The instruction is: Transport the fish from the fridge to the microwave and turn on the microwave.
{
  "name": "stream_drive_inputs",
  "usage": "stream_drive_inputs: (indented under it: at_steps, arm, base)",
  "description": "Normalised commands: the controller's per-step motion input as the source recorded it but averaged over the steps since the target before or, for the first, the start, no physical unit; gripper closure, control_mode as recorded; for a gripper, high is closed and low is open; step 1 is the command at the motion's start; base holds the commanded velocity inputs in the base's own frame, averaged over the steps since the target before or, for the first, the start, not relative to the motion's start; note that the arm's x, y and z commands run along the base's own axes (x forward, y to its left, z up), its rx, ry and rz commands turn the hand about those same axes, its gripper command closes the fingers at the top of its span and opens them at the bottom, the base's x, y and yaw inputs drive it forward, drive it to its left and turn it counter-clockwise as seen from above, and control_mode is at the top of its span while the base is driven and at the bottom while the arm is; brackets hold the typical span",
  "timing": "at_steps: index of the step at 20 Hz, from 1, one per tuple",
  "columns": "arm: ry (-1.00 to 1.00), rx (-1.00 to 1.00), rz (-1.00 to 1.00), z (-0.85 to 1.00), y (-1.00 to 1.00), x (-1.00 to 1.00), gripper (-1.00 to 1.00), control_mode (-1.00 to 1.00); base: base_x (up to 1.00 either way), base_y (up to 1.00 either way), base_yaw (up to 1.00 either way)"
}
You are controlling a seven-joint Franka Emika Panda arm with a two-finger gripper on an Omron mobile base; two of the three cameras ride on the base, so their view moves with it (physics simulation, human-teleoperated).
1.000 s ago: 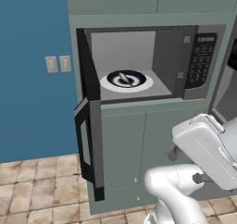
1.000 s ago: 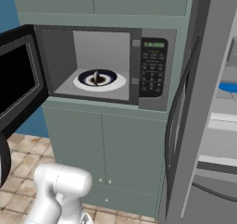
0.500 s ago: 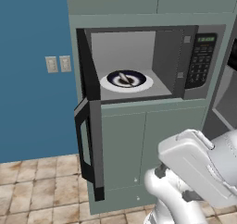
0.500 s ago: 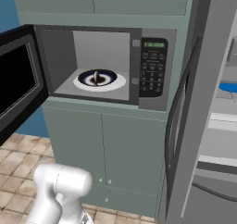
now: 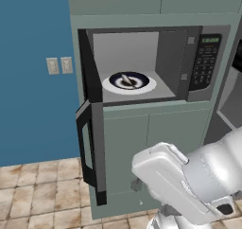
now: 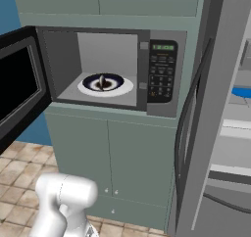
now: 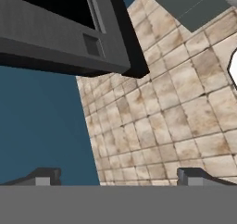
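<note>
Pincer [image 7: 118, 177] seen spread wide with nothing held, tips at frame bottom, microwave [image 7: 60, 28] door hung open upper left.

microwave [image 5: 142, 62] matt grey inside, glossy dark door window, white glossy plate [image 5: 129, 83], floor [image 7: 176, 112] below pincer [image 7: 118, 177] rough beige stone tile, wall [image 5: 33, 72] flat matt blue

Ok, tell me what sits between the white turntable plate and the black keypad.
Only bare grey microwave floor and the door-frame post separate the white turntable plate from the black keypad, in the right base view.
</note>
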Motion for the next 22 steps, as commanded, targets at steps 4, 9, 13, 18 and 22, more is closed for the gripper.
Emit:
stream_drive_inputs:
  at_steps: [4,9,13,18,22]
  arm:
    - [0.00,0.00,-0.05,-0.06,0.50,0.00,-1.00,-1.00]
    - [0.00,0.00,-0.10,-0.04,0.50,0.02,-1.00,-1.00]
    - [0.00,0.00,-0.22,-0.01,0.46,0.11,-1.00,-1.00]
    - [0.00,0.00,-0.30,-0.02,0.38,0.14,-1.00,-1.00]
    - [-0.01,0.00,-0.34,-0.06,0.32,0.26,-1.00,-1.00]
  base:
    - [0.00,0.00,0.00]
    - [0.00,0.00,0.00]
    - [0.00,0.00,0.00]
    - [0.00,0.00,0.00]
    - [0.00,0.00,0.00]
